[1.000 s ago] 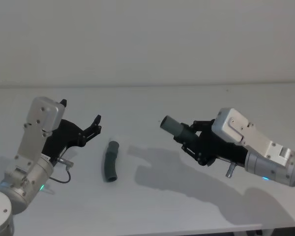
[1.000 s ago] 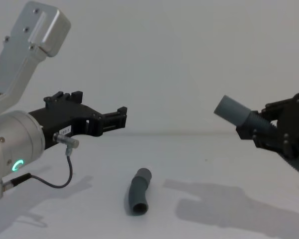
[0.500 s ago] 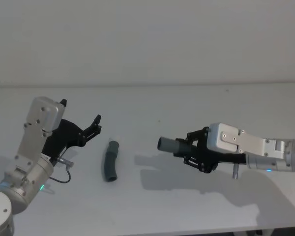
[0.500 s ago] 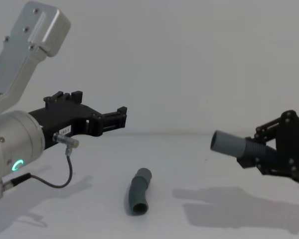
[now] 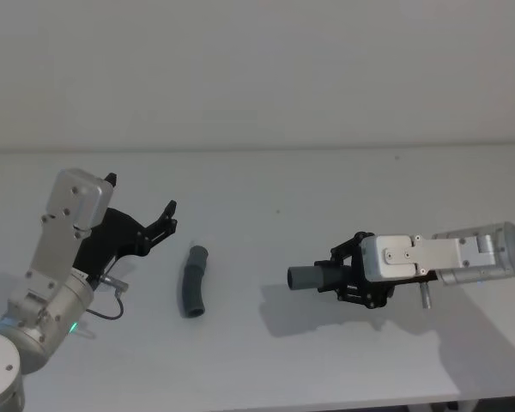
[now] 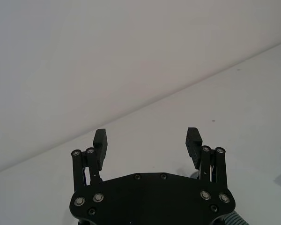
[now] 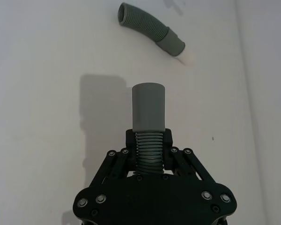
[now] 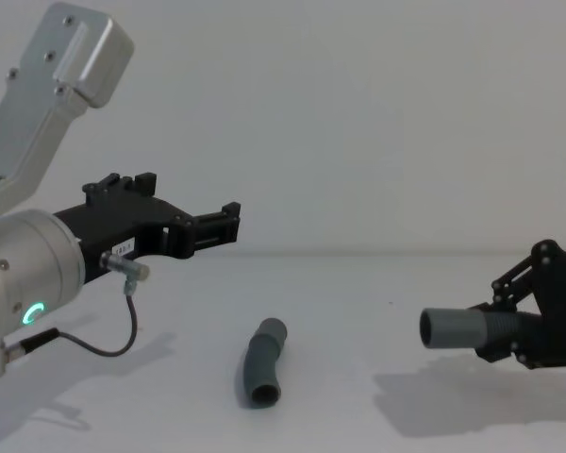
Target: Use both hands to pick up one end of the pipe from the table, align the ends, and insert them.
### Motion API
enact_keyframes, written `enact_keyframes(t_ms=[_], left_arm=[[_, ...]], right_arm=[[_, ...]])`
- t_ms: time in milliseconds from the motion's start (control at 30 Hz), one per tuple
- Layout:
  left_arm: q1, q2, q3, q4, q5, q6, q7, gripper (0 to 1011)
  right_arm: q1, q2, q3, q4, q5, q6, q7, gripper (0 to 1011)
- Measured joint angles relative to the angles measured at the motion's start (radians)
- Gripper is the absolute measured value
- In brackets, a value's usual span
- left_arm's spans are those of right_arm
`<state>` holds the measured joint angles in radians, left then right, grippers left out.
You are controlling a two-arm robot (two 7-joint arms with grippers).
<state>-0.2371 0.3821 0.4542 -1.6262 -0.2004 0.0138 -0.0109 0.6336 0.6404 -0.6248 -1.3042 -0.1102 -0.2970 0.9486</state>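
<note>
right end effector [image 5: 342, 280] has sunk, levelling its clamped tube [image 5: 307, 277] toward the lying tube [image 5: 191, 281]; left end effector [image 5: 142, 196] stays spread beside it.

White table [image 5: 326, 184], two pipe pieces [image 5: 192, 281]
The bent dark grey piece lay flat left of centre, grey tip [image 7: 189, 57] at its far end.

The held piece [image 5: 313, 277] and the lying piece [image 5: 191, 281] are dark grey and ribbed; the latter's tip [image 7: 189, 57] is grey. Left gripper [image 5: 142, 194] and right gripper [image 5: 338, 278] are black; table [image 5: 326, 189] white.
</note>
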Motion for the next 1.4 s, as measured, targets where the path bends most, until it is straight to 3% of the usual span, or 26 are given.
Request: enact_keyframes(t_ms=[433,1400], left_arm=[[0.0,0.0,0.0,0.0,0.0,0.0,0.0,1002],[0.0,-0.002,-0.002,0.0,0.0,0.0,0.0,1001]], right_arm=[[0.053,0.012,-0.025,0.02,-0.007,-0.04,0.048,272],[0.079,0.004,-0.045,0.035,-0.009,-0.041,0.023,272]])
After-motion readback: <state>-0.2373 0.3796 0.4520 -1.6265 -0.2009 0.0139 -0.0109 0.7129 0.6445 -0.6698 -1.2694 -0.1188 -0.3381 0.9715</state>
